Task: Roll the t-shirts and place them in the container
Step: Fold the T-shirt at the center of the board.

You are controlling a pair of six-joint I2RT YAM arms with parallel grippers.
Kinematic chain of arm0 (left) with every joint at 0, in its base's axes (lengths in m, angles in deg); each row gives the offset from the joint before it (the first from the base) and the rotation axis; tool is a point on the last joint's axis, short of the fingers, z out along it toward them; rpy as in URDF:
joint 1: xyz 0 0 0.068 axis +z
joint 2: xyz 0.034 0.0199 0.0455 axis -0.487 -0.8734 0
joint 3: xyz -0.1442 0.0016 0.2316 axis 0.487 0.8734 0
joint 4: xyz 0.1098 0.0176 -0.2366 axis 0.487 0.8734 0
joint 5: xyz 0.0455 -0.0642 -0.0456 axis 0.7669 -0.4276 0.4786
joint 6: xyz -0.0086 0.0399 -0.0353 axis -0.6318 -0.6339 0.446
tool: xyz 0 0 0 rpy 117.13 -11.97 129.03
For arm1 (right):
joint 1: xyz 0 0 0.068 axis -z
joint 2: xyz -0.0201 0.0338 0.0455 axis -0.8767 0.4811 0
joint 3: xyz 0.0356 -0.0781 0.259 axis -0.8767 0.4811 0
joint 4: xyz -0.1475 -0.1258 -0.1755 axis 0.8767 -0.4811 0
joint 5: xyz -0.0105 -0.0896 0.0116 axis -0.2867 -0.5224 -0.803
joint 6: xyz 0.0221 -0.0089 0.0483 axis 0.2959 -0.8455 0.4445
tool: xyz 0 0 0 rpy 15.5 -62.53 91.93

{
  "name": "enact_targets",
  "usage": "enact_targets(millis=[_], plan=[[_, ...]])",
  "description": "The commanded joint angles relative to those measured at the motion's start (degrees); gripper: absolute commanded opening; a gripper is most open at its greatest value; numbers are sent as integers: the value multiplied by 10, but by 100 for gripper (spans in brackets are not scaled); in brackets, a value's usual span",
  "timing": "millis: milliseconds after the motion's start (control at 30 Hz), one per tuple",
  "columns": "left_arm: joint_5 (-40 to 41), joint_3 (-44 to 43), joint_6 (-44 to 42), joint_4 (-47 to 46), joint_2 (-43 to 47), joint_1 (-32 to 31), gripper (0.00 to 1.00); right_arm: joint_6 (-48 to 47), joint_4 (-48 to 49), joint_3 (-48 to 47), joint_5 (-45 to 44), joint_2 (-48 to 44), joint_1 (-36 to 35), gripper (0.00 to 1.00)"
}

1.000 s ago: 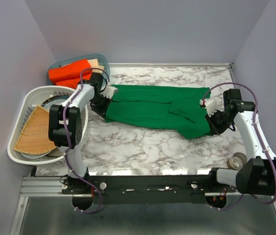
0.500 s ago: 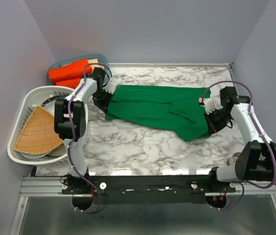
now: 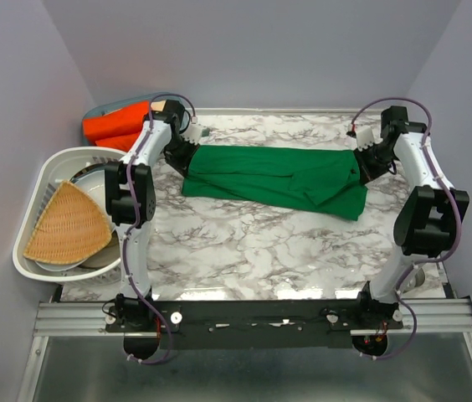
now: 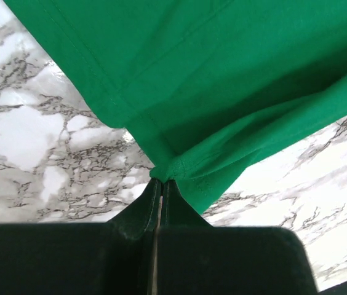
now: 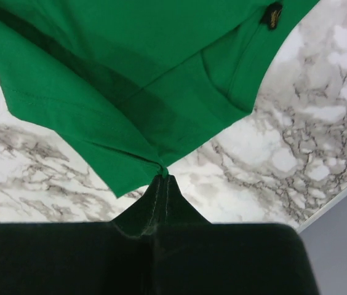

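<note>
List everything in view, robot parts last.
dark green fabric t-shirt: one, green, folded into a long band across the far half of the table
orange-red fabric rolls: two as far as shows, orange-red, in the tub
blue-grey plastic tub: one, blue-grey, far left corner
white slotted plastic basket: one, white, at the table's left edge
tan woven wedge-shaped piece: one, tan, lying in the basket
white marble-patterned table: one, white with grey veins
left end effector: one, black, shut on the t-shirt's left end
right end effector: one, black, shut on the t-shirt's right end
</note>
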Motion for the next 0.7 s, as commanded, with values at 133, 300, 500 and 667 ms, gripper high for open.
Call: enact_targets(millis=[133, 300, 500, 667], plan=[[47, -64, 23, 22, -42, 5, 0, 8, 2, -80, -3, 86, 2, 0], [65, -72, 26, 24, -47, 5, 0, 9, 2, -136, 2, 117, 2, 0], [67, -66, 37, 26, -41, 5, 0, 8, -1, -182, 7, 156, 3, 0], [81, -47, 35, 22, -29, 5, 0, 9, 3, -198, 15, 175, 1, 1]])
